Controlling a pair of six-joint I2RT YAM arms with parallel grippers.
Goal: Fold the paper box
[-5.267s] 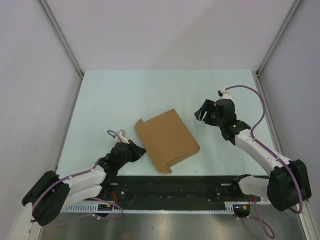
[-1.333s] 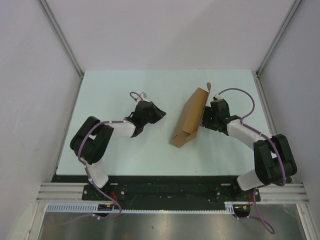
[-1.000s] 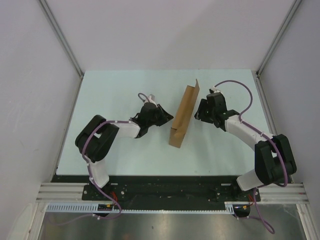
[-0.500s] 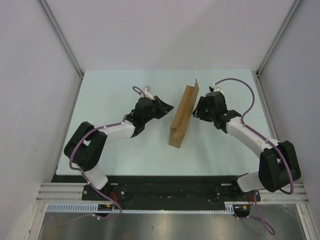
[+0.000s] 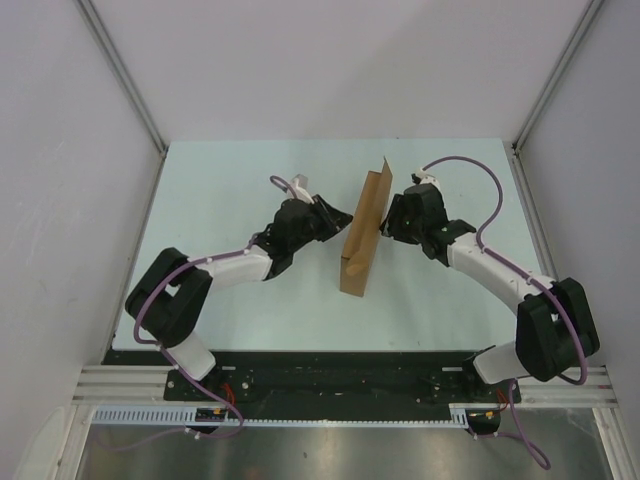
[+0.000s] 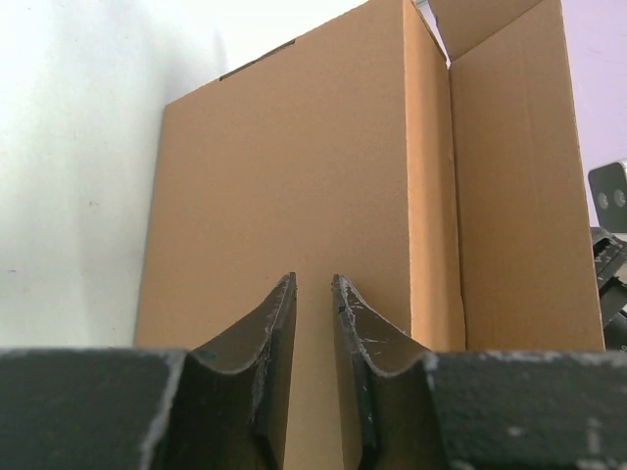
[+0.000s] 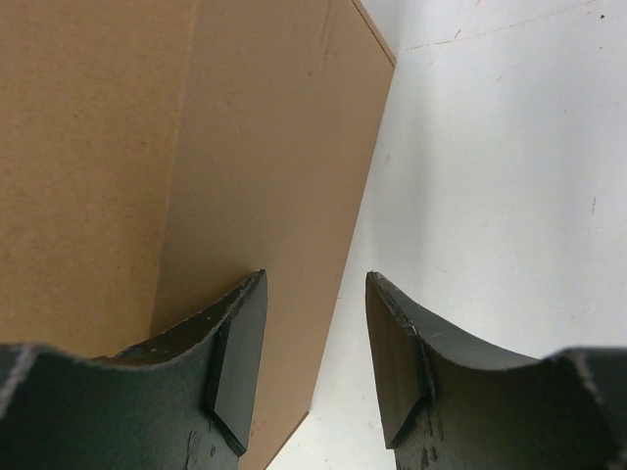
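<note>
**boxfan22:** Any print on the paper box (image 5: 362, 235)? Anything in it?

**yam_watcher:** Nope, what shows is bare brown cardboard on both faces, with creases and one slit along the top edge in the left wrist view. It stands on edge on the pale table (image 5: 230, 180), about mid-table, running from far to near, right between the two arms. A flap (image 5: 385, 170) sticks up at the far end. It's seen edge-on from above, so whether it holds anything can't be told.

**boxfan22:** And the grippers?

**yam_watcher:** The left gripper (image 6: 313, 284) points square at the box's left face, jaws only a narrow slit apart with nothing between them. Can't tell if the tips touch the cardboard. The right gripper (image 7: 315, 279) sits close against the right face, jaws roughly half apart and not clamped on anything; one finger (image 7: 235, 362) is in front of the cardboard, the other is over bare table.
</note>
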